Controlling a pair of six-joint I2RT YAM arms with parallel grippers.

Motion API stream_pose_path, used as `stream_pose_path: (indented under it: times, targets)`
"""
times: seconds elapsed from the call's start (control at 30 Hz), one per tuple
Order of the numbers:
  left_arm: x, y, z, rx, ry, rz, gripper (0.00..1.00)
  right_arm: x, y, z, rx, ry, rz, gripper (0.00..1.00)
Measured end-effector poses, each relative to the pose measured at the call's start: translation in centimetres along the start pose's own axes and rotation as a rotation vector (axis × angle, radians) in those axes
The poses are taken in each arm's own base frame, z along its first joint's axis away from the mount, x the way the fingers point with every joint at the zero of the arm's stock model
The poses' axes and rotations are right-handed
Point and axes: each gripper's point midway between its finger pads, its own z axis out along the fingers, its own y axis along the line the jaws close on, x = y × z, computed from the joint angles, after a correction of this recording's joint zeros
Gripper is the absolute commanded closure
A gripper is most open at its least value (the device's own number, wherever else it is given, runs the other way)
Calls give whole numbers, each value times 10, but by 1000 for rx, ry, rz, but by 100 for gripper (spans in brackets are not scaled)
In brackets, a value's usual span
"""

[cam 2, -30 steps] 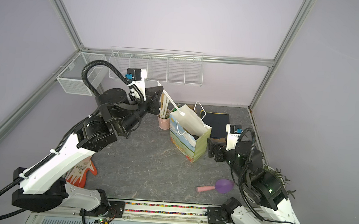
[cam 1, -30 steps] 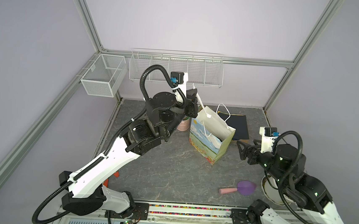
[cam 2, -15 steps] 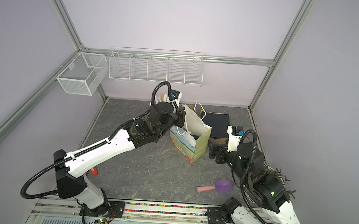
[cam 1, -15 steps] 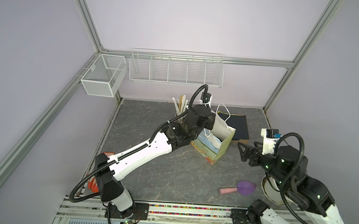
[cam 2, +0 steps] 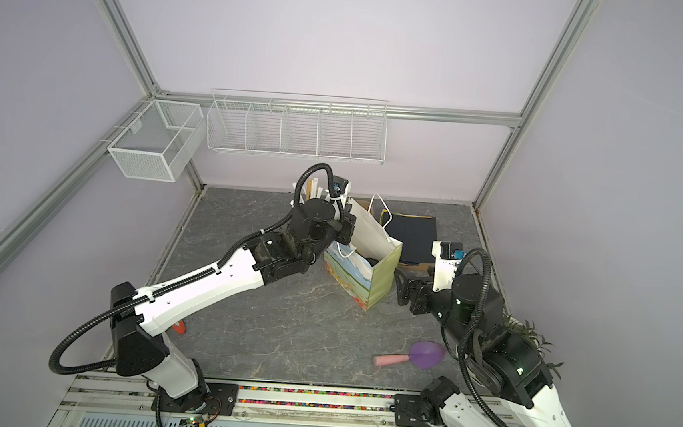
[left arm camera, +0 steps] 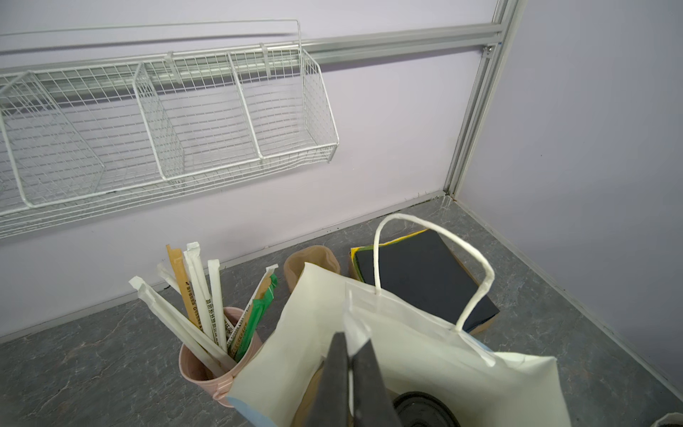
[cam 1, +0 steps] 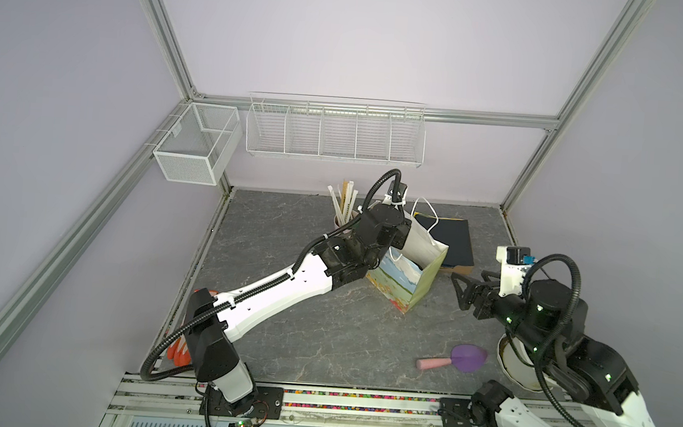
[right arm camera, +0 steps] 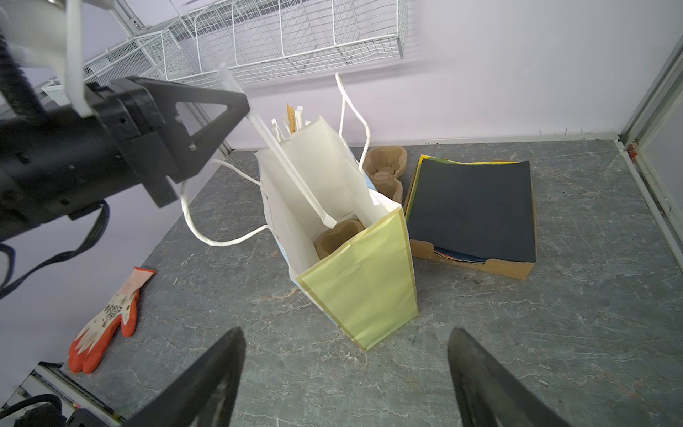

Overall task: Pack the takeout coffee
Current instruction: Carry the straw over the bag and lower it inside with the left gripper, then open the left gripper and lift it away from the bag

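The takeout coffee shows only as its black lid deep inside the paper bag, which stands open at mid-table. My left gripper hangs over the bag's mouth, shut on a white wrapped straw whose lower end reaches into the bag. A brown pulp cup carrier also sits inside. My right gripper stands open and empty just right of the bag, high over the table.
A pink bucket of straws stands behind the bag, beside another brown carrier. A box of dark sheets lies to the bag's right. An orange glove, a purple scoop and wall wire baskets are around.
The left arm swung from the straw bucket across to the bag's mouth, carrying the straw. The right arm has not moved.
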Motion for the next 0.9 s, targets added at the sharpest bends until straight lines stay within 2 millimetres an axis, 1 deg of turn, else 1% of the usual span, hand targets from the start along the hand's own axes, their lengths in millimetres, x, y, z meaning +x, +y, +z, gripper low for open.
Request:
stream_pose_path:
  times: [0.07, 0.13, 0.2, 0.23, 0.27, 0.4, 0.5, 0.53, 0.63, 0.7, 0.77, 0.83, 0.9]
  targets:
    - [8, -2, 6, -2, 16, 15, 78, 0, 1, 0, -4, 2, 0, 12]
    - [13, -3, 9, -3, 29, 30, 62, 1, 1, 1, -8, 6, 0, 12]
    - [14, -4, 9, 0, 34, 40, 49, 1, 2, 1, -9, 7, -1, 12]
    - [12, -4, 8, 2, 33, 48, 44, 1, 2, 1, -10, 7, -1, 12]
    - [8, -4, 8, 4, 27, 50, 41, 1, 2, 1, -10, 8, -1, 12]
    - [-15, -2, 0, 4, -16, 55, 34, 2, 2, 3, -8, 13, -2, 12]
    - [-29, 1, -6, 0, -41, 55, 29, 2, 0, 5, 9, 18, -1, 12]
    - [-34, 4, -9, -4, -48, 54, 25, 2, -2, 7, 25, 22, -3, 12]
    - [-54, 14, -20, -20, -67, 44, 20, -2, -8, 13, 83, 38, -10, 12]
    - [-71, 26, -29, -37, -83, 20, 16, -8, -12, 20, 124, 46, -11, 11]
    - [-85, 45, -42, -61, -90, -14, 14, -15, -19, 28, 173, 47, 0, 12]
    - [-92, 63, -57, -84, -86, -40, 13, -18, -28, 35, 218, 54, 20, 11]
    - [-94, 81, -73, -112, -83, -62, 11, -18, -44, 43, 271, 68, 63, 12]
